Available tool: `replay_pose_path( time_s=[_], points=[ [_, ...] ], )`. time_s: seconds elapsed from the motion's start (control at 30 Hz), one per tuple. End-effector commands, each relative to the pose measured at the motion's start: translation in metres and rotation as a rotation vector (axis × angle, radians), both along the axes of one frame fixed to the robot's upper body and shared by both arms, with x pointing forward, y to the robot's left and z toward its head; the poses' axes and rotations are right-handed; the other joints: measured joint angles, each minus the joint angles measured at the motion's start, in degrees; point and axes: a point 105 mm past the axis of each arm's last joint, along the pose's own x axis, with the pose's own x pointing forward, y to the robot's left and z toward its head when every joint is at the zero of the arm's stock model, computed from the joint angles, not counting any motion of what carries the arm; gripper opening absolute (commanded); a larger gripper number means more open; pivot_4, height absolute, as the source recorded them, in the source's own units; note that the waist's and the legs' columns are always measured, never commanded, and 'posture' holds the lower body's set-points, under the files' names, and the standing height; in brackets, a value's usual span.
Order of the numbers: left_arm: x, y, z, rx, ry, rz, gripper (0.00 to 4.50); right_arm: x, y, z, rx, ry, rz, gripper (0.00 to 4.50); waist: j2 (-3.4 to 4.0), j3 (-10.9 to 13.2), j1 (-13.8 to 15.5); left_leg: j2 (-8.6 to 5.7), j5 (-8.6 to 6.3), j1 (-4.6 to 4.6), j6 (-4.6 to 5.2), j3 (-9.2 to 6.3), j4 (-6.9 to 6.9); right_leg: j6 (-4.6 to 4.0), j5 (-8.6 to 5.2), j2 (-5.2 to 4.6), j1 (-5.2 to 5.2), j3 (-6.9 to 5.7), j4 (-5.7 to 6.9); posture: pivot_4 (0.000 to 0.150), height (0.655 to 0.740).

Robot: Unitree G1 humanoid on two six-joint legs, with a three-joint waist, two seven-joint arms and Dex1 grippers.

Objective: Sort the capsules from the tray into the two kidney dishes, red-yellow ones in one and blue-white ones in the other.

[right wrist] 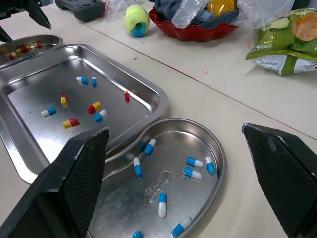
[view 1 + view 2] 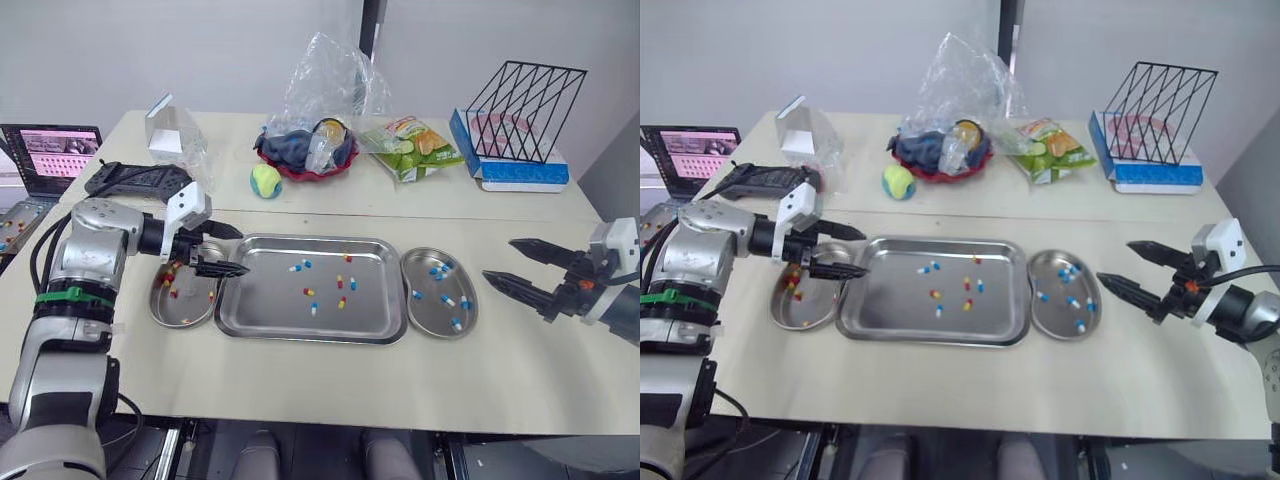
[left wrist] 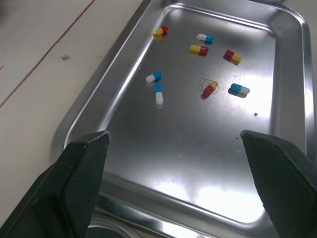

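A few red-yellow and blue-white capsules [image 2: 341,301] are scattered in the steel tray [image 2: 262,300]. Red-yellow ones are held in the left dish [image 2: 186,313], blue-white ones in the right dish [image 2: 430,318].

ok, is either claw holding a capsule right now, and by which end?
Nothing is held: the left claw and the right claw are both open and empty.

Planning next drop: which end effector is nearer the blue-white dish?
Right. Right end effector is beside the blue-white dish, apart; left end effector is across the tray, by the red-yellow dish.
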Motion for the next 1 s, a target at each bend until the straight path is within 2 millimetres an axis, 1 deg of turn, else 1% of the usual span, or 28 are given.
replay_pose_path(
  time_s=[0.03,0.07,0.17,0.37,0.5,0.57,0.6,0.63,0.67,0.8,0.9,1.0],
  points=[
    [-0.006,0.003,0.019,-0.027,-0.062,-0.005,4.48,-0.004,0.003,0.015,-0.003,-0.04,0.024,4.5,0.0,0.0,0.04,0.0,0.0,-0.02,0.0,-0.01,0.0,0.0,0.0,0.0,0.0,0.0,-0.01,0.15,0.738],
    [-0.008,0.005,0.02,-0.033,-0.063,0.001,4.48,-0.004,0.003,0.015,-0.002,-0.04,0.024,4.5,0.0,0.0,0.03,0.0,0.0,-0.02,0.0,-0.01,0.0,0.0,0.0,0.0,0.0,0.01,-0.02,0.15,0.738],
    [-0.013,0.021,0.026,-0.093,-0.074,0.081,4.48,-0.004,0.0,0.015,-0.006,-0.045,0.013,4.5,0.0,0.0,-0.17,0.01,0.0,-0.01,0.0,-0.01,0.0,0.0,0.0,0.01,0.0,0.01,-0.01,0.15,0.738],
    [-0.019,0.068,0.038,-0.263,-0.113,0.337,4.48,0.001,-0.014,0.015,-0.042,-0.085,-0.039,4.5,0.0,0.0,-0.34,0.02,-0.01,0.04,0.02,-0.01,-0.01,0.0,-0.01,0.02,0.0,0.03,0.01,0.15,0.738],
    [-0.029,0.085,0.044,-0.321,-0.154,0.399,4.48,0.006,-0.025,0.016,-0.054,-0.088,-0.067,4.5,0.01,0.0,-0.02,0.01,-0.02,0.02,0.03,0.0,-0.01,0.0,-0.01,0.0,0.0,0.02,-0.01,0.15,0.738],
    [-0.033,0.09,0.046,-0.35,-0.167,0.417,4.48,0.007,-0.029,0.014,-0.068,-0.087,-0.071,4.5,0.01,0.0,0.05,0.01,-0.01,0.02,0.02,0.0,-0.01,0.0,-0.01,-0.01,0.0,0.01,-0.01,0.15,0.738],
    [-0.037,0.098,0.045,-0.353,-0.183,0.449,4.48,0.009,-0.035,0.013,-0.066,-0.09,-0.089,4.5,0.01,0.0,0.04,0.01,-0.02,0.01,0.02,0.0,-0.01,0.0,-0.01,-0.01,0.0,0.01,-0.02,0.15,0.738],
    [-0.041,0.104,0.04,-0.319,-0.203,0.468,4.48,0.011,-0.04,0.013,-0.064,-0.092,-0.107,4.5,0.01,0.0,-0.05,0.01,-0.01,0.01,0.02,0.0,-0.01,0.0,-0.01,-0.01,0.0,0.01,-0.01,0.15,0.738],
    [-0.044,0.108,0.037,-0.292,-0.218,0.479,4.48,0.013,-0.043,0.012,-0.063,-0.094,-0.118,4.5,0.01,0.0,-0.09,0.01,-0.02,0.02,0.02,0.0,-0.01,0.0,-0.01,-0.01,0.0,0.01,-0.03,0.15,0.738],
    [-0.057,0.113,0.036,-0.325,-0.239,0.486,4.48,0.015,-0.052,0.008,-0.063,-0.092,-0.142,4.5,0.01,0.01,-0.24,0.03,-0.02,0.06,0.02,0.01,-0.07,-0.01,-0.01,0.02,-0.02,0.03,-0.01,0.15,0.738],
    [-0.059,0.119,0.034,-0.326,-0.27,0.519,4.48,0.016,-0.054,0.006,-0.061,-0.087,-0.142,4.5,0.01,0.01,-0.17,0.03,-0.02,0.05,0.02,0.02,-0.07,-0.01,-0.01,0.0,-0.01,0.03,-0.02,0.15,0.738],
    [-0.06,0.116,0.032,-0.332,-0.269,0.52,4.48,0.017,-0.055,0.006,-0.064,-0.085,-0.137,4.5,0.02,0.01,-0.07,0.03,-0.02,0.05,0.02,0.03,-0.07,-0.01,-0.01,0.0,-0.01,0.03,-0.03,0.15,0.738]
  ],
)
